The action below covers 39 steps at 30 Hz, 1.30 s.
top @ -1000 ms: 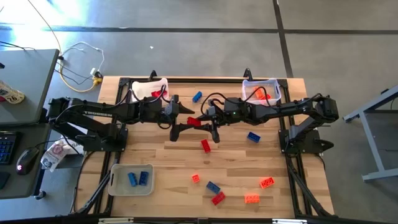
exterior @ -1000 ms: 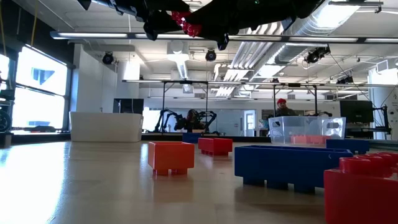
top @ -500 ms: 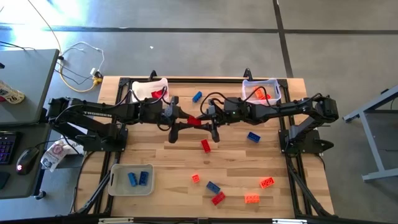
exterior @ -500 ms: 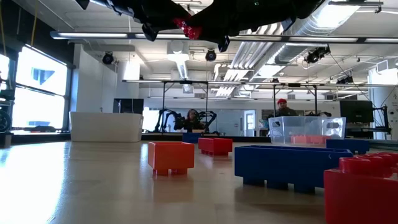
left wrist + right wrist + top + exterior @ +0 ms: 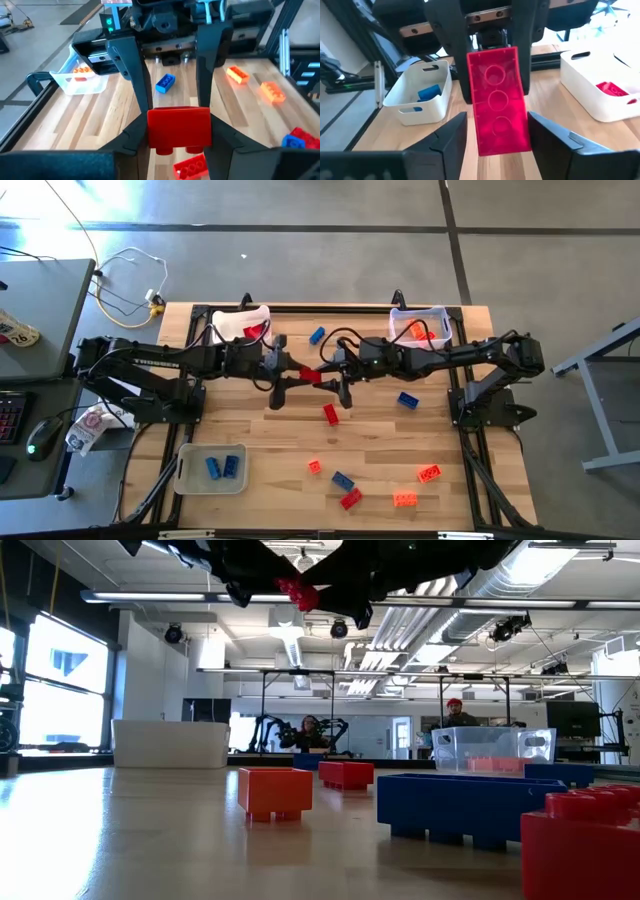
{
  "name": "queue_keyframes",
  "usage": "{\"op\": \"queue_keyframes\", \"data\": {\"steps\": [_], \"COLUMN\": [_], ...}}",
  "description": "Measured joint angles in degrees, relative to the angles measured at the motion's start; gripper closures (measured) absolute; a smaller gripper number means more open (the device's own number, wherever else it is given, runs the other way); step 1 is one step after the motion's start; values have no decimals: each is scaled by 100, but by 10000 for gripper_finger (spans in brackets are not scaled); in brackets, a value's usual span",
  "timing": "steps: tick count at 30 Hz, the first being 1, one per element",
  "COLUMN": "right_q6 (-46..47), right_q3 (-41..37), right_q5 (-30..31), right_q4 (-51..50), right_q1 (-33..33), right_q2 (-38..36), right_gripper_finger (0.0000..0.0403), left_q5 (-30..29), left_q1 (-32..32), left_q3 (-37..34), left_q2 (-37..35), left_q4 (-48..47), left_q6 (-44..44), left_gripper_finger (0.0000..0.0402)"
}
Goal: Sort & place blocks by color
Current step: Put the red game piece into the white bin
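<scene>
A red block [image 5: 310, 375] hangs high over the table's middle between both grippers. My left gripper [image 5: 298, 375] comes from the left and is shut on it [image 5: 179, 137]. My right gripper [image 5: 325, 373] faces it from the right, open [image 5: 497, 135]. Its fingers stand on either side of the block's right end [image 5: 502, 140], and a gap shows beside one of them. Loose blocks lie on the table: blue [image 5: 317, 335], blue [image 5: 408, 400], red [image 5: 331, 414], and several red, blue and orange near the near edge [image 5: 350, 499]. My left gripper pinches the red block's left end [image 5: 492, 57] between its two fingers [image 5: 135, 137], one on each long side. The fingers come level from the table's left, along the block. The block is lifted clear, high above the table, and lies about level.
A white tray with red blocks [image 5: 240, 323] stands at the far left. A clear tray with orange blocks [image 5: 420, 330] is at the far right. A white tray with blue blocks [image 5: 212, 468] sits near left. People show in the room beyond [image 5: 455, 712].
In the low view, the red block has drifted slightly toward the table's left, high between the two grippers. Both arms have otherwise stayed nearly still.
</scene>
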Motion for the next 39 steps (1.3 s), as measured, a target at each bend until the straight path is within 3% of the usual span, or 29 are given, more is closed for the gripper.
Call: {"op": "queue_keyframes", "data": {"steps": [5, 12, 19, 25, 33, 39], "right_q6": [53, 250, 576, 880, 1144, 1376], "right_q3": [0, 0, -2, -2, -2, -2], "right_q5": [319, 301, 254, 256, 532, 808], "right_q4": [-362, -1233, -2413, -3233, -4135, -4667], "right_q1": [0, 2, 2, 41, 232, 352], "right_q2": [0, 0, 0, 0, 0, -2], "right_gripper_finger": [213, 212, 212, 212, 213, 213], "left_q5": [-316, -999, -1375, -1770, -1688, -1223], "left_q1": [3, 126, 662, 1409, 2531, 3234], "left_q3": [0, 2, 1, 2, 2, 2], "left_q2": [-56, -416, -768, -789, -741, -727], "left_q4": [-554, -1737, -2966, -3406, -3461, -3507], "left_q6": [139, 267, 169, 235, 315, 223], "left_gripper_finger": [291, 287, 285, 285, 285, 285]}}
